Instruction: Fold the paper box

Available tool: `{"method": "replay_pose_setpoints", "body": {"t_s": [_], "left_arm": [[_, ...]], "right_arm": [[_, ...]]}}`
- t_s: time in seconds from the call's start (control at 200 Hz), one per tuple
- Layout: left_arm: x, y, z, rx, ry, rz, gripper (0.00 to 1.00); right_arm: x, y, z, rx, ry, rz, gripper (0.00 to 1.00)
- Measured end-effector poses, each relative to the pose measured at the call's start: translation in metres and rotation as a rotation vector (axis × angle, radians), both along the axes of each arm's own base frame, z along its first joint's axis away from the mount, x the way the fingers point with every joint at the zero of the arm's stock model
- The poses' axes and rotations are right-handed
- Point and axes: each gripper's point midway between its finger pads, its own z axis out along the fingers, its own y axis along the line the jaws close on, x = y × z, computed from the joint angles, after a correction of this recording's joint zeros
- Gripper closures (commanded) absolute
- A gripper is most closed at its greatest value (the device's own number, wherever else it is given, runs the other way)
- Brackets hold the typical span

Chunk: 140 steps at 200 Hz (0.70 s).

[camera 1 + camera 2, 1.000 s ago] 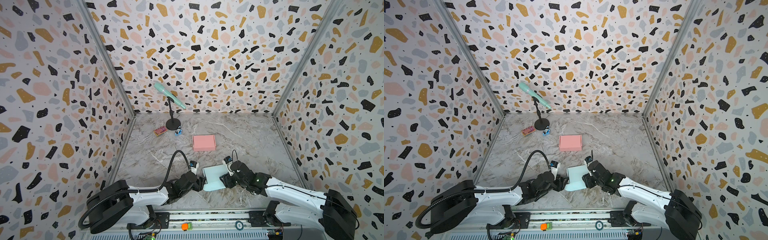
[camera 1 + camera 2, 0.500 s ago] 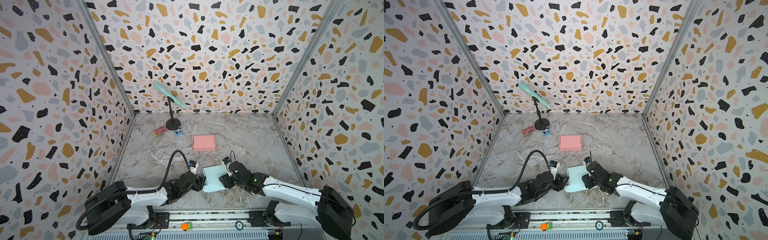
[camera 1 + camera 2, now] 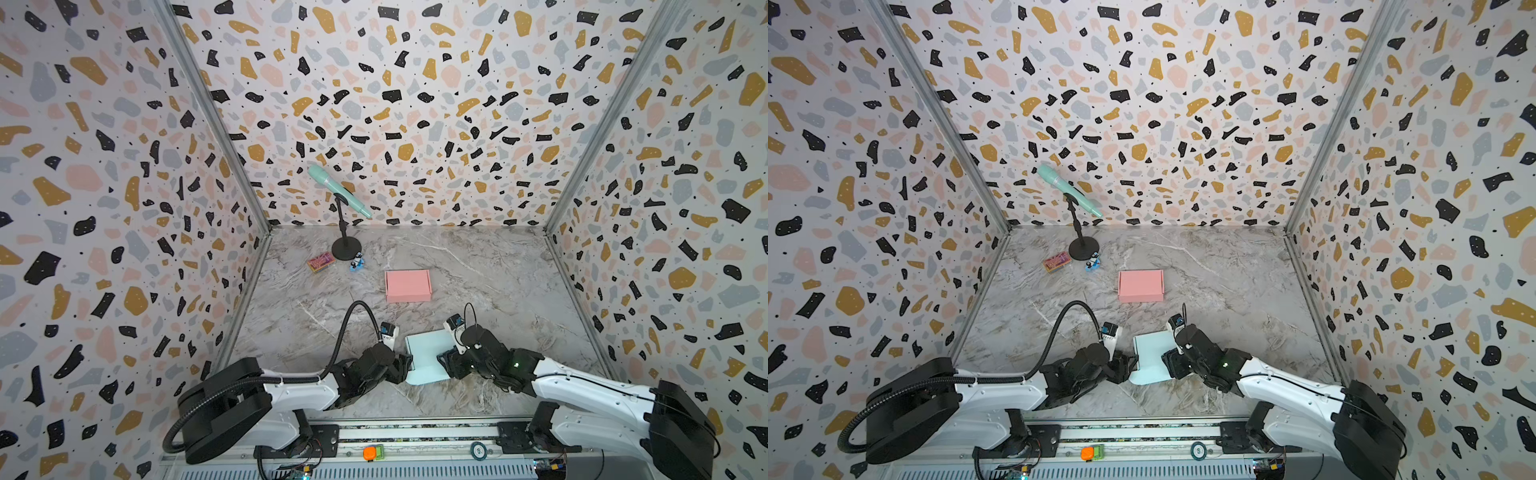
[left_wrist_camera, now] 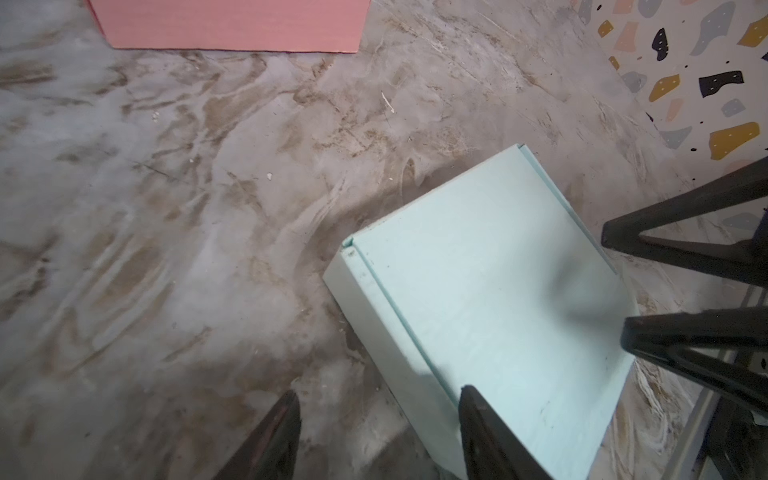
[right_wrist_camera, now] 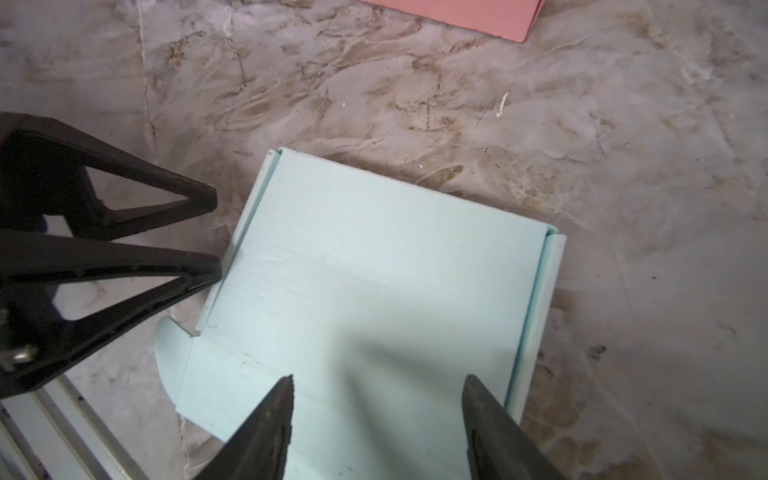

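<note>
Resting near the front edge of the marble table [image 3: 478, 270], one pale blue box [image 3: 428, 353] lies between two grippers. The left gripper [image 4: 380, 415] straddles its side edge and the right gripper [image 5: 378, 395] hovers over its lid, both spread wide and holding nothing. One pink box [image 3: 407, 285] lies farther back.

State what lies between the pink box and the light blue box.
Only bare marbled tabletop separates pink box from light blue box, shown in both top views.
</note>
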Motion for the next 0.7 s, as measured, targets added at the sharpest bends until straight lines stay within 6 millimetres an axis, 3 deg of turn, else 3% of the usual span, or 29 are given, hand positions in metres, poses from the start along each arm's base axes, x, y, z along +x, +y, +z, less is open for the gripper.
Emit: {"method": "replay_pose_setpoints", "body": {"t_s": [0.13, 0.31, 0.701], "left_arm": [[0.0, -0.005, 0.005, -0.028, -0.002, -0.01, 0.39], [-0.003, -0.016, 0.004, -0.054, 0.01, -0.03, 0.43], [-0.005, -0.027, -0.001, -0.071, 0.029, -0.036, 0.51]], "right_arm": [[0.009, -0.015, 0.015, 0.083, -0.029, -0.06, 0.3], [0.014, -0.038, -0.003, 0.121, 0.024, -0.133, 0.29], [0.012, -0.027, -0.022, 0.159, 0.108, -0.084, 0.29]]}}
